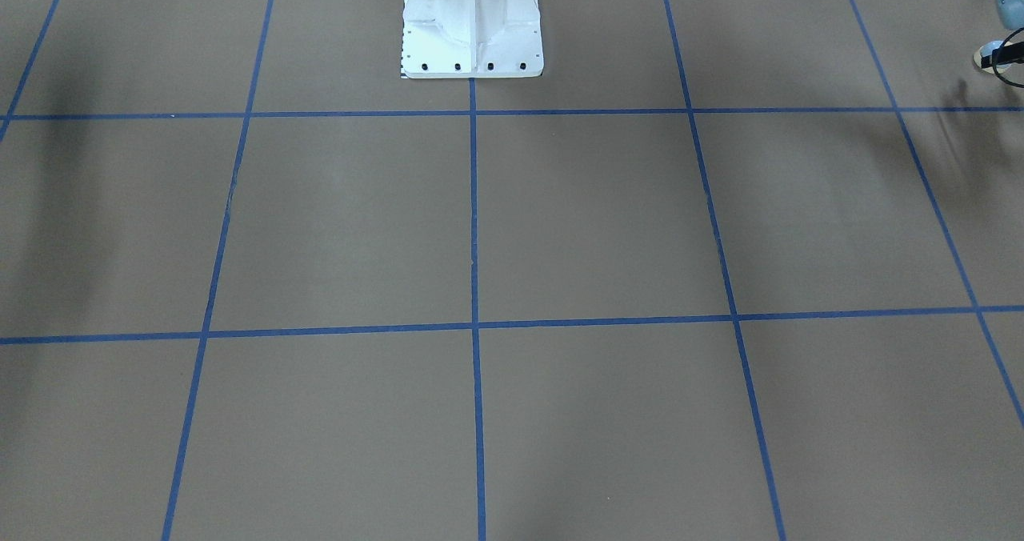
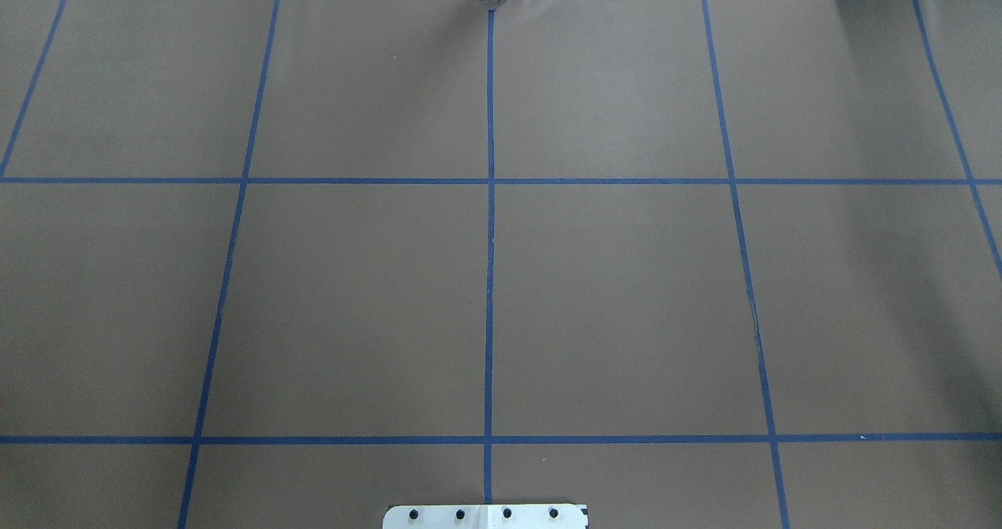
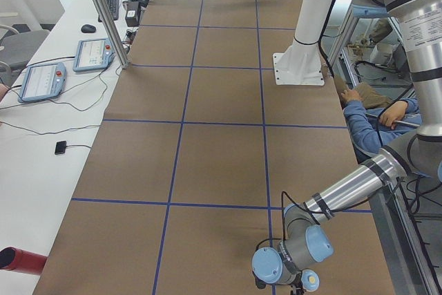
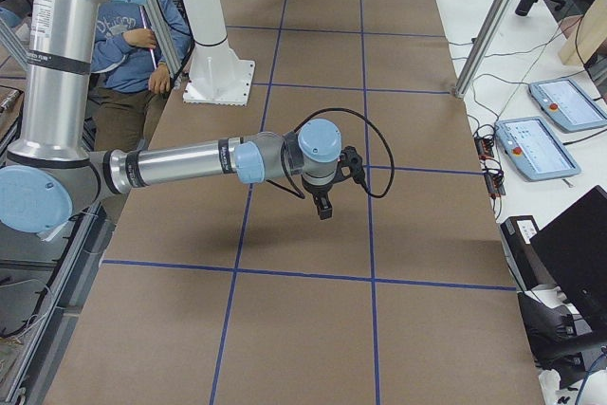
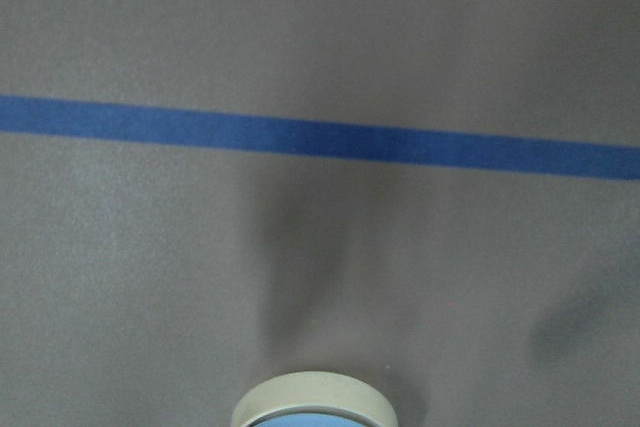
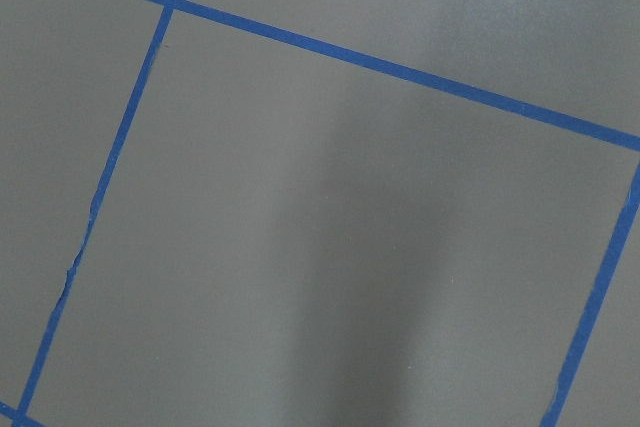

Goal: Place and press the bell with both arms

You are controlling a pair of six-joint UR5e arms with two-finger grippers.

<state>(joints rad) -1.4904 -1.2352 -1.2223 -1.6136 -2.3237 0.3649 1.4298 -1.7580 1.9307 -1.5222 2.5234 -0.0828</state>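
Observation:
The bell (image 5: 315, 402) shows at the bottom edge of the left wrist view as a cream ring over light blue. It rests on the brown table with its shadow under it. In the front-facing view the bell (image 1: 990, 53) sits at the far right edge by my left gripper (image 1: 998, 58), which is open. In the exterior left view the left gripper (image 3: 293, 287) and the bell (image 3: 309, 280) are at the table's near end. My right gripper (image 4: 323, 208) points down above the table's middle; I cannot tell whether it is open or shut.
The white pedestal (image 1: 472, 37) stands at the robot's edge of the table. Blue tape lines (image 2: 490, 200) divide the brown table cover into squares. A seated person (image 3: 373, 112) is beside the pedestal. Teach pendants (image 3: 41, 81) and a red cylinder (image 3: 17, 259) lie on the side bench.

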